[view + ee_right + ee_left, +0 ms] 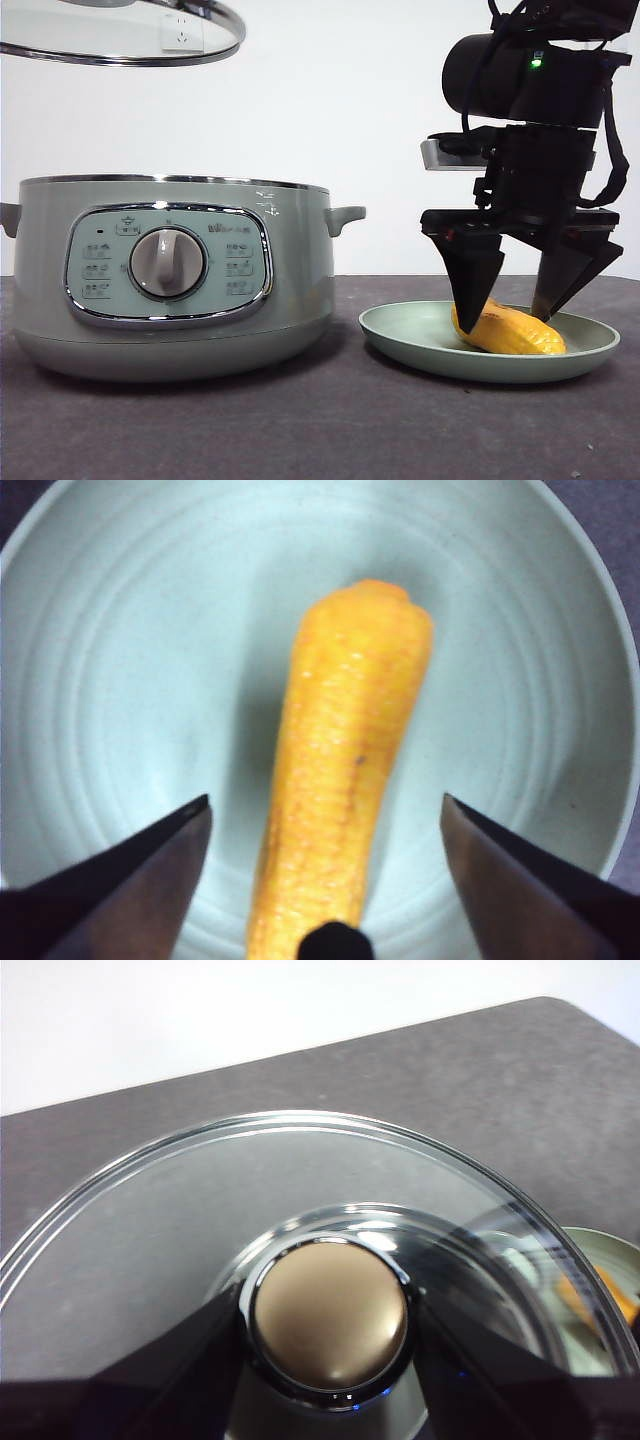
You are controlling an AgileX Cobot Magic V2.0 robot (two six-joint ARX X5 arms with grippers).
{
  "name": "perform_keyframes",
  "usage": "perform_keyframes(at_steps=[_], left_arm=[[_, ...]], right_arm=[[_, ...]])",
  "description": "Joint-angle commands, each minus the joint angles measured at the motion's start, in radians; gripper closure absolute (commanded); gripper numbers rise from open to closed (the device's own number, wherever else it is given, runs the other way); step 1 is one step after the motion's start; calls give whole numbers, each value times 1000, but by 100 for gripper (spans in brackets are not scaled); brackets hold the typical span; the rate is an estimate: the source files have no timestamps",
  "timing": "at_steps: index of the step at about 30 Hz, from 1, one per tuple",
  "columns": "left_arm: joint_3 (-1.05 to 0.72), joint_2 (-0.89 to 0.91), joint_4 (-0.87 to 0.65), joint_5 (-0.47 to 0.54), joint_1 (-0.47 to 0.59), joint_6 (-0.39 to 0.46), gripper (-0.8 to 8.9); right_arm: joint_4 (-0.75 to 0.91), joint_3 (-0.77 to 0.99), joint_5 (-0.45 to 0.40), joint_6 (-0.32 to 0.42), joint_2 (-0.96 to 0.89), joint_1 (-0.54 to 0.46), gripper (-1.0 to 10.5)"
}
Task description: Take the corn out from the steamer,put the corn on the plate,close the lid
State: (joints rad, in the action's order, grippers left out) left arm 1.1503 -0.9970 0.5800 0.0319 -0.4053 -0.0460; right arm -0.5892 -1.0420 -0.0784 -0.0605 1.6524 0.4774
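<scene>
yellow-orange corn (pixel 340 780), mint-green plate (pixel 120 680), grey-green steamer (pixel 290 280)

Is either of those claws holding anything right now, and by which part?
The left gripper holds the lid by its knob. The right gripper, jaws apart, holds nothing; the corn lies on the plate.

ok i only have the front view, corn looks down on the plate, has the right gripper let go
Observer: Yes. In the right wrist view the right gripper has its jaws spread wide, with clear gaps either side of the corn.
Operator: is the corn near the plate edge
Observer: No, it lies across the middle of the plate.
Operator: i just see the lid rim at top left, what holds it
Observer: The left gripper is shut on the lid's knob, seen in the left wrist view. The lid hangs above the steamer, which is open.
</scene>
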Motion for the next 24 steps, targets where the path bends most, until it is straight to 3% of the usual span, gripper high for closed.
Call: perform_keyframes(at_steps=[1, 15, 24], left_arm=[[19, 11, -57, -12, -3, -7, 822], [19, -142, -106, -29, -31, -14, 822], [19, -289, -146, -43, -55, -14, 822]], right_arm=[[-3, 10, 2, -20, -44, 1, 536], [-84, 10, -2, -47, -365, -5, 537], [-127, 10, -6, -47, -475, -6, 537]])
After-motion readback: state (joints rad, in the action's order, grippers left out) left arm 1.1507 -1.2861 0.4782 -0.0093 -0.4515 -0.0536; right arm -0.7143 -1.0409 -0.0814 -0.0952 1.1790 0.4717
